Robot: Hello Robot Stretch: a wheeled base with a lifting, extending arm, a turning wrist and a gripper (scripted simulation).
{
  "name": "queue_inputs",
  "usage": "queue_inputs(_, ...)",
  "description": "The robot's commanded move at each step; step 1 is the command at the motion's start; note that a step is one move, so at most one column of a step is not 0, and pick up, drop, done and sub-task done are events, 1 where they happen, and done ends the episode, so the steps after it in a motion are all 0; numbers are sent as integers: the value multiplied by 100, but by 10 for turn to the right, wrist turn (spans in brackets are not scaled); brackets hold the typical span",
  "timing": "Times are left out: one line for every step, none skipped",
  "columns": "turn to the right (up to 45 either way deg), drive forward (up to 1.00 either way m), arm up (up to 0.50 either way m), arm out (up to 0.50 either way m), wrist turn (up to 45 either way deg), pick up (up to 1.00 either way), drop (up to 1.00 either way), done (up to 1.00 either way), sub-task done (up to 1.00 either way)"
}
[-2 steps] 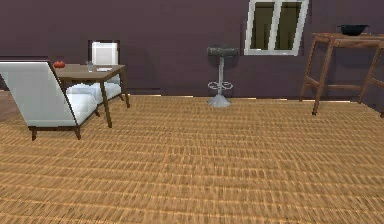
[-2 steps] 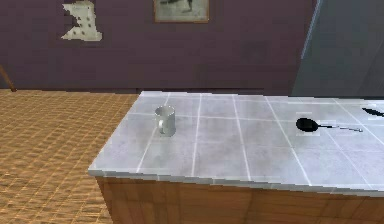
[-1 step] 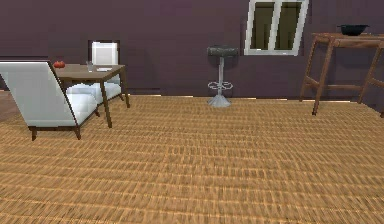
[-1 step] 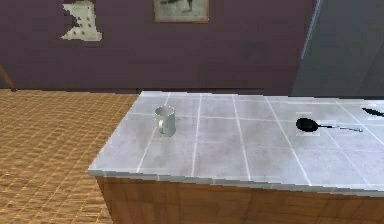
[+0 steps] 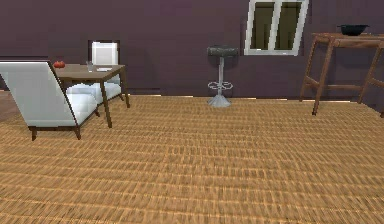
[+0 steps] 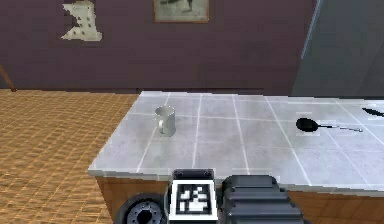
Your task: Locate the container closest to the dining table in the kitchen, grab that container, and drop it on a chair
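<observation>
Container (image 6: pixel 165 121), perhaps a grey cup, upright at left on tiled counter (image 6: pixel 250 140); gripper (image 6: pixel 140 213) nearer, its hold impossible to tell.

A dark purple wall (image 5: pixel 170 50) was seen, and a floor (image 5: pixel 200 170) striped in orange-brown wood grain. The dining table (image 5: pixel 105 72) was rendered brown, the chair (image 5: pixel 45 95) pale grey-white, with a small red thing (image 5: pixel 59 63) picked out on the tabletop. The counter (image 6: pixel 240 135) was tiled in mottled light grey, crossed by pale lines. A grey container (image 6: pixel 165 121) and a black utensil (image 6: pixel 325 126) were noted. The marker square (image 6: pixel 193 198) was patterned black on white.
</observation>
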Motion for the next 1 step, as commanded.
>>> queue_inputs(0, 0, 0, 30, 0, 0, 0, 0, 0)
